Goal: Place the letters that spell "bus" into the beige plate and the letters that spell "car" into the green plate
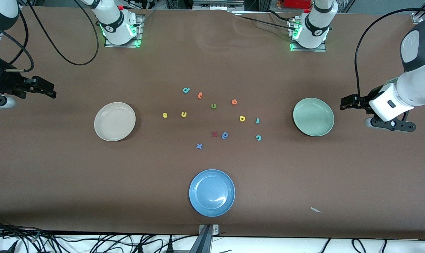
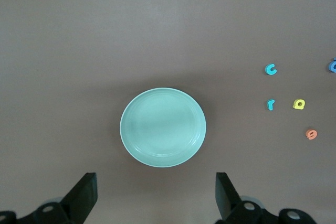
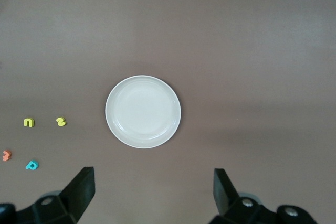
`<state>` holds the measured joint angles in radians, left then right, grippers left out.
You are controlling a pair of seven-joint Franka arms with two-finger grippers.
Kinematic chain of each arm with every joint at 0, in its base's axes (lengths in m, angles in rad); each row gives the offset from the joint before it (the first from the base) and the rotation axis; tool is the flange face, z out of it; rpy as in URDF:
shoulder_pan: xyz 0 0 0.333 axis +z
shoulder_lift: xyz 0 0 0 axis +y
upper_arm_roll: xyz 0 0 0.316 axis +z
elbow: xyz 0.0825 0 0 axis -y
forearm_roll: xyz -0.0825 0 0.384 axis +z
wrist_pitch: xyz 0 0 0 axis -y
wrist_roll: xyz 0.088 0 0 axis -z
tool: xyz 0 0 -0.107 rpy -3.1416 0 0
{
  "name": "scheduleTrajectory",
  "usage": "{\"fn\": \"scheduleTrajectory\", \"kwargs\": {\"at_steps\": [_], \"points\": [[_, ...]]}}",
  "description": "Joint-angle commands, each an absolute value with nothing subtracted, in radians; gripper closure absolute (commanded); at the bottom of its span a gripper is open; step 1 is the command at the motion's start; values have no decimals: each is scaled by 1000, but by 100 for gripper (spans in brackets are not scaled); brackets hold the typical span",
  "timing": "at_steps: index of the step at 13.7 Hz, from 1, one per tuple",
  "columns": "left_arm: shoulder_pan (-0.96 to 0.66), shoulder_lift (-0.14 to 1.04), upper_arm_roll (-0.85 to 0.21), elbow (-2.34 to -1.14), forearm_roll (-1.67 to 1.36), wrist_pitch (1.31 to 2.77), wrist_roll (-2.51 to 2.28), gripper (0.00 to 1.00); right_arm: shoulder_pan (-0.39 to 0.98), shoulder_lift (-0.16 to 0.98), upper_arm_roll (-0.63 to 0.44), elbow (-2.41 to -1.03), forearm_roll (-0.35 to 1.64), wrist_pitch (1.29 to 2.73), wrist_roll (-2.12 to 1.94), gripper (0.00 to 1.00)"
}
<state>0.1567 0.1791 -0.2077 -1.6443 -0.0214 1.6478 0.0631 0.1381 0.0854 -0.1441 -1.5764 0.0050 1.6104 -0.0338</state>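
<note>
The beige plate lies toward the right arm's end and the green plate toward the left arm's end, both with nothing in them. Between them lie the teal "b", yellow "u", yellow "s", teal "c", yellow "a" and teal "r". My right gripper hangs open over bare table beside the beige plate. My left gripper hangs open beside the green plate.
A blue plate sits nearest the front camera. Other letters lie among the task's: olive "u", orange "e", orange "t", red "z", blue round letter, blue "x". A paper scrap lies near the front edge.
</note>
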Motion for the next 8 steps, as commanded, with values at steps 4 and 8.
{"fn": "scheduleTrajectory", "kwargs": {"at_steps": [4,8], "points": [[153,184,-207,-1632,-32,1647,66,1,130,58,-133,-1608,8,1611,-20,0],[153,184,-207,-1634,-32,1647,67,1,130,57,-138,-1608,8,1592,-20,0]]}}
